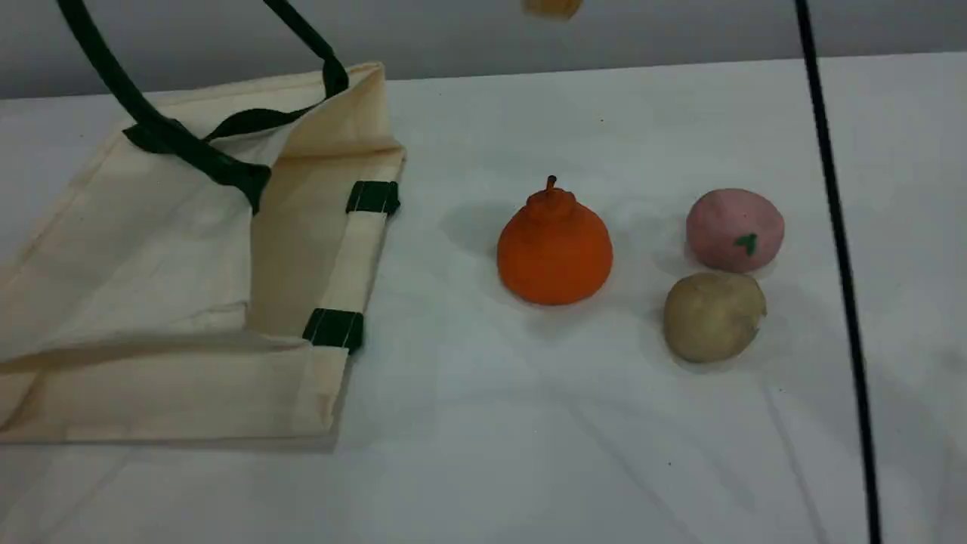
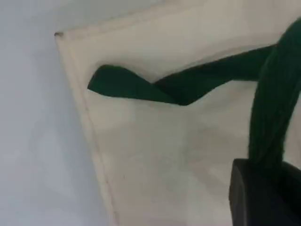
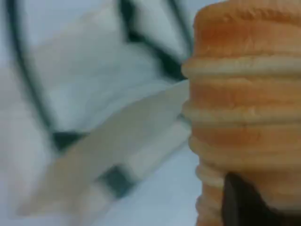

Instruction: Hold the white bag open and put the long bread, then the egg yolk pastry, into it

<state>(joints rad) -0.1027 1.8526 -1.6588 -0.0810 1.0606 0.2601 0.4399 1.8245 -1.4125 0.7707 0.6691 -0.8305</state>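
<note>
The white bag [image 1: 151, 249] lies on its side at the left, mouth facing right. One dark green handle [image 1: 128, 91] is pulled up out of the scene's top edge. In the left wrist view my left gripper [image 2: 265, 195] is shut on that strap [image 2: 275, 103], above the canvas [image 2: 155, 155]. The long bread [image 3: 244, 103], orange with pale ridges, fills the right wrist view, with my right gripper [image 3: 254, 202] shut on it. Only its tip [image 1: 553, 7] shows in the scene, high above the table. The tan egg yolk pastry [image 1: 714, 316] rests on the table at the right.
An orange stemmed fruit [image 1: 555, 245] stands mid-table, and a pink ball [image 1: 734, 229] with a green mark sits behind the pastry. A black cable [image 1: 838, 227] runs down the right side. The white tablecloth is bare between the bag and the fruit.
</note>
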